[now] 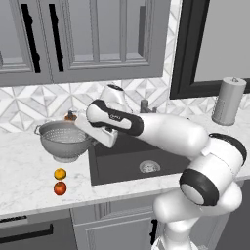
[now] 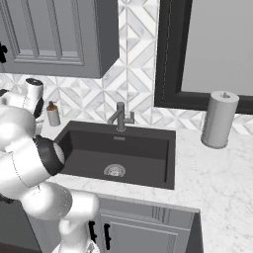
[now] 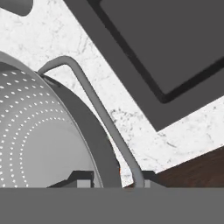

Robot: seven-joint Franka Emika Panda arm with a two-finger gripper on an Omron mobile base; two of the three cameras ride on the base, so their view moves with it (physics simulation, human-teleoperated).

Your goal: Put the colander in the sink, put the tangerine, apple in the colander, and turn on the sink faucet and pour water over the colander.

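In the left base view the colander (image 1: 62,139) sits on the white marble worktop (image 1: 29,166) at centre left of the frame, just left of the dark sink (image 1: 134,158). The arm reaches across the sink toward it, and the fingers (image 1: 91,135) meet the colander at its right rim, beside the sink's left edge. In the hand view the two finger tips rise at the bottom centre, clenched on the colander (image 3: 39,135) at its rim and thin wire handle, with the perforated bowl filling the lower left and the sink (image 3: 166,43) in the upper right.

The tangerine (image 1: 60,174) and the apple (image 1: 60,188) lie on the worktop in the lower left of the left base view, in front of the colander, the tangerine just behind the apple.

In the right base view the faucet (image 2: 121,117) stands upright behind the sink (image 2: 118,150) at frame centre, and a soap dispenser (image 2: 53,114) stands at the left. A paper towel roll (image 2: 219,119) stands on the worktop at the right.
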